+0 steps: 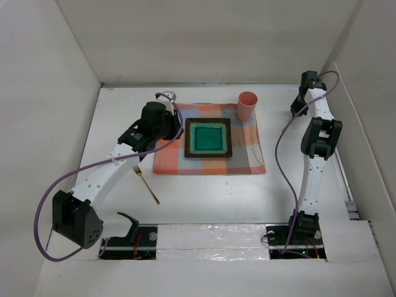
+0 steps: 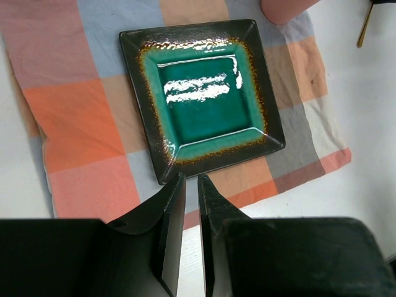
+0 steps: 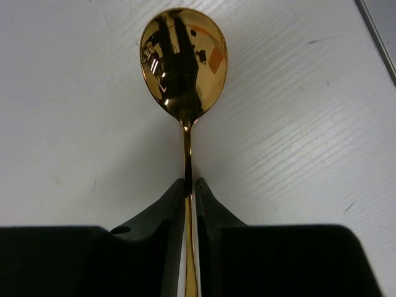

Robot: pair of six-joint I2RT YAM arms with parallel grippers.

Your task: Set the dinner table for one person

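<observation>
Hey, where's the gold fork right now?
In the top view, the gold fork lies on the white table, left side, just off the checked cloth at its near-left corner, beside the left arm.

Soft, even overhead light is filling all three views, and the white worktop (image 1: pixel 204 198) is showing bright without washing out. Only faint, short shadows are lying under the arms. White glare is streaking across the glazed plate (image 2: pixel 204 99), while the gold spoon (image 3: pixel 184 62) is mirroring its surroundings crisply. The black left end effector (image 2: pixel 191 185) and right end effector (image 3: pixel 190 184) are rendering as near-featureless dark shapes.
</observation>
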